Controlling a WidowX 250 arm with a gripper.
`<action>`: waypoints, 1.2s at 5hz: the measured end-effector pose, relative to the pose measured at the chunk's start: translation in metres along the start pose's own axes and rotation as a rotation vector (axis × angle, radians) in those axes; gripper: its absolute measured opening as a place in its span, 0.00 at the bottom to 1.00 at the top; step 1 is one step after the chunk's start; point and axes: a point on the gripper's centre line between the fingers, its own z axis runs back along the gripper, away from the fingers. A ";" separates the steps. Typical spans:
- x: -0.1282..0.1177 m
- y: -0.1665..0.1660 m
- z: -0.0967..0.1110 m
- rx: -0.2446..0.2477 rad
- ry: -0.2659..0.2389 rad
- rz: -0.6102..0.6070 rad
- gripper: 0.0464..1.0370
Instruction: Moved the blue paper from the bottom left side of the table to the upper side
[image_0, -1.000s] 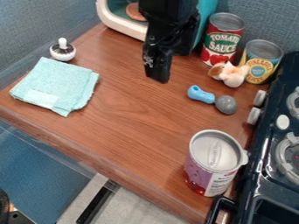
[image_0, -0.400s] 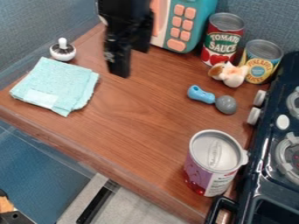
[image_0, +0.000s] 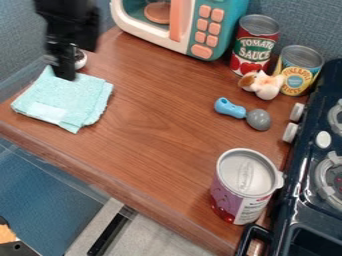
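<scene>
- The blue paper (image_0: 73, 97) lies folded flat on the wooden table (image_0: 167, 145), left of the toy microwave (image_0: 229, 35) and nearer the camera.
- The blue paper is close to square, so it has no clear long axis; it sits slightly turned, one edge facing the far side, on the microwave's level side of the table, and the opposite edge toward the near edge.
- A pale strip on the blue paper runs along its near left edge, slanting down to the right.
- The gripper (image_0: 64, 72) hangs left of the toy microwave, its tip in front of the blue paper's far edge; whether it touches, and whether it stands wide or narrow, cannot be told.
- One white-topped knob (image_0: 80, 59) is left of the toy microwave, partly hidden behind the gripper.
- Two food cans stand right of the toy microwave: one tomato can (image_0: 252, 50), one pineapple can (image_0: 297, 75).
- One small white and brown toy (image_0: 266, 86) and one blue and grey toy (image_0: 258, 119) lie below the toy microwave to the right.
- One large can (image_0: 230, 197) stands farther below it, near the stove (image_0: 300, 190), which shows two side knobs (image_0: 290, 132).
</scene>
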 end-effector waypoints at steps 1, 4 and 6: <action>0.041 0.001 -0.020 0.050 -0.098 0.100 0.96; 0.036 -0.029 -0.073 0.087 -0.130 0.132 0.96; 0.019 -0.039 -0.099 0.084 -0.090 0.153 0.96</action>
